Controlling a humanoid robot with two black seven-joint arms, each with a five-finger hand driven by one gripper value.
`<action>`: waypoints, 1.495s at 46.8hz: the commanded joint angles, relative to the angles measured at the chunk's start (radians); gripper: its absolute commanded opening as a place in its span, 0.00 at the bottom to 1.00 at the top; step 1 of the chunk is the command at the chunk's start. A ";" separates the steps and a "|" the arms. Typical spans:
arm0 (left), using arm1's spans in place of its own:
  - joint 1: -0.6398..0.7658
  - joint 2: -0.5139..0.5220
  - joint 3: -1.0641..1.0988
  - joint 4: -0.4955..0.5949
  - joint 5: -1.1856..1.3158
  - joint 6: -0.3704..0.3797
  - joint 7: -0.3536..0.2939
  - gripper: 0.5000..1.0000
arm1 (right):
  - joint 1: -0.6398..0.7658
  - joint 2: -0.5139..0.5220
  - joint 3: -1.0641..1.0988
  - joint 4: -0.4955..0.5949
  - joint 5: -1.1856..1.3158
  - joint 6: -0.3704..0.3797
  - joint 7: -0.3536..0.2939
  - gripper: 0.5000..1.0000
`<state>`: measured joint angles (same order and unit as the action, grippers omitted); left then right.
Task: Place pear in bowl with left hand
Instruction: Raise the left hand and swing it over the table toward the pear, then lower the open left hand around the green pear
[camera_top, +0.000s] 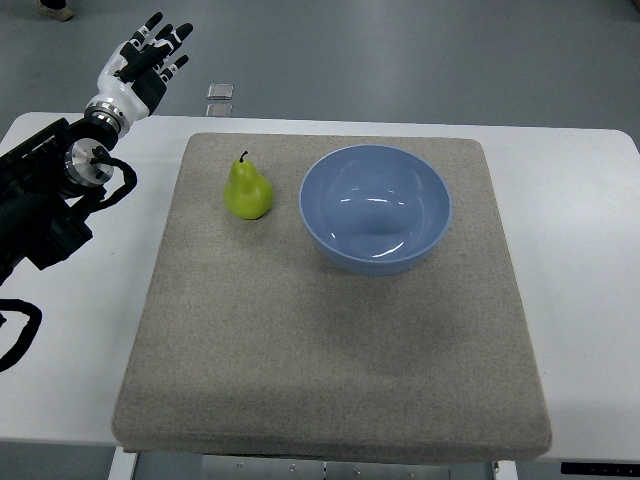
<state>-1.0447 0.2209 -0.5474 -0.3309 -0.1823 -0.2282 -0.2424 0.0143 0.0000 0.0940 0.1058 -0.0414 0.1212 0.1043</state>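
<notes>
Pear (248, 190) stands upright, stem up, on the grey mat (330, 380) just left of the blue bowl (375, 207). The left hand (145, 62), fingers spread and empty, hovers past the counter's (580, 250) far-left corner, with the pear toward its near right.

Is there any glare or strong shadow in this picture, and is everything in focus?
In the top view, small bright glints show inside the blue bowl; the green pear casts only a faint shadow on the grey mat, so the light looks soft and even; the pear, the bowl and the left hand all appear sharp, with no evident blur.
</notes>
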 joint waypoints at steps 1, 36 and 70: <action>0.000 0.000 0.003 0.003 0.001 0.001 0.000 0.98 | 0.000 0.000 0.000 0.000 0.000 0.000 0.000 0.85; -0.083 0.031 0.233 -0.013 0.181 -0.008 0.000 0.98 | 0.001 0.000 0.000 0.000 0.000 0.000 0.000 0.85; -0.179 0.305 0.262 -0.399 0.998 -0.282 0.000 0.98 | 0.000 0.000 0.000 0.000 0.000 0.000 0.000 0.85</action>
<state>-1.2133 0.5092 -0.2851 -0.7058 0.7622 -0.4847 -0.2424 0.0142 0.0000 0.0936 0.1058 -0.0414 0.1212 0.1044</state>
